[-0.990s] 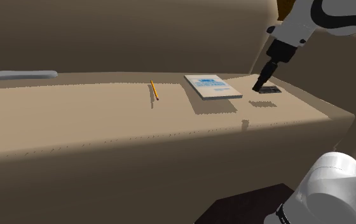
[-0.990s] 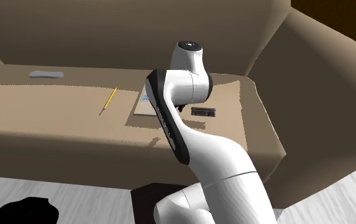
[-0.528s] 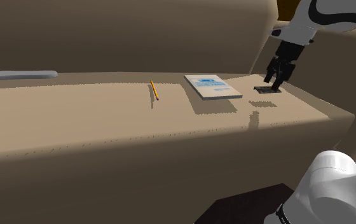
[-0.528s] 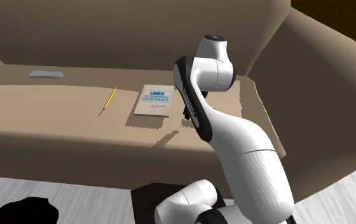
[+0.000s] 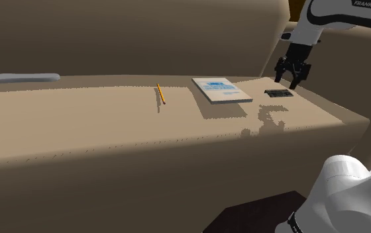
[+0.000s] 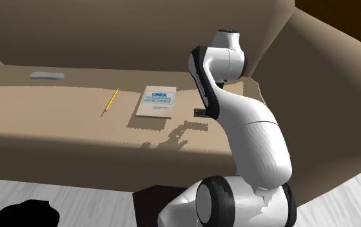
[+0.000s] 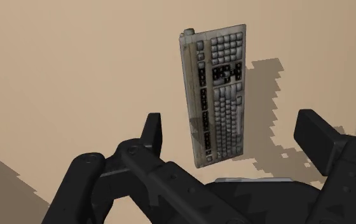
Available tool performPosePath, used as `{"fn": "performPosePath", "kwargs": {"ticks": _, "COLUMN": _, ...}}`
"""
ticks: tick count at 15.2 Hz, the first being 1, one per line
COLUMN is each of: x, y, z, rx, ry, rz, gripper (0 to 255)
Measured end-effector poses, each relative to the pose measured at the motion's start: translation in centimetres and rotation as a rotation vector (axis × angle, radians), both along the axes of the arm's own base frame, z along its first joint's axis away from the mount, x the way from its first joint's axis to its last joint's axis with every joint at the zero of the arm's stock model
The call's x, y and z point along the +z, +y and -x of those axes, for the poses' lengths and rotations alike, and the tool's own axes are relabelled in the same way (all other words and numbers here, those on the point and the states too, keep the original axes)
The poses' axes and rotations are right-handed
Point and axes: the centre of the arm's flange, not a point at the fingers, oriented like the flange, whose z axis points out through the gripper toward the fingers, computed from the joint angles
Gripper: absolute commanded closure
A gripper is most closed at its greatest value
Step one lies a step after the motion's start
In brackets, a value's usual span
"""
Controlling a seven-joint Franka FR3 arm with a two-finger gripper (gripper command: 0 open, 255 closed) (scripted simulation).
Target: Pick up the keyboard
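The keyboard [image 5: 278, 94] is a small dark slab with grey keys, lying flat on the tan surface [image 5: 98, 116] near the shoulder view's right end. My gripper [image 5: 287, 80] hangs just above its far side, open and holding nothing. In the wrist view the keyboard [image 7: 213, 95] stretches lengthwise away from the hand, its near end between the two spread fingers of the gripper [image 7: 234, 137], which do not touch it. In the second exterior view the white arm covers only the right end of the keyboard [image 6: 197, 111].
A white book with a blue cover print [image 5: 221, 90] lies just left of the keyboard. Further left are an orange pencil [image 5: 160, 93] and a flat grey object [image 5: 24, 77]. The surface drops off at its front edge, and the sofa's armrest rises at its right end.
The hand has swung from the keyboard's left side towards its far side, risen a little and turned. Its fingers now stand visibly apart. The keyboard has not moved.
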Motion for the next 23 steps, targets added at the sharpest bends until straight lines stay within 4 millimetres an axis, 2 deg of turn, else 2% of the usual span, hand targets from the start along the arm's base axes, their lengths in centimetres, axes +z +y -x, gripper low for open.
{"fn": "performPosePath", "kwargs": {"ticks": 6, "x": -3.0, "y": -0.1, "z": -0.1, "rx": 0.01, "ry": 0.002, "rz": 0.001, "gripper": 0}}
{"fn": "performPosePath", "kwargs": {"ticks": 7, "x": -3.1, "y": -0.1, "z": -0.1, "rx": 0.01, "ry": 0.002, "rz": 0.001, "gripper": 255}}
{"fn": "performPosePath", "kwargs": {"ticks": 17, "x": -3.0, "y": -0.1, "z": 0.0, "rx": 0.01, "ry": -0.007, "rz": 0.004, "gripper": 255}}
{"fn": "performPosePath", "kwargs": {"ticks": 23, "x": -0.7, "y": -0.1, "z": -0.1, "rx": 0.01, "ry": 0.001, "rz": 0.002, "gripper": 255}}
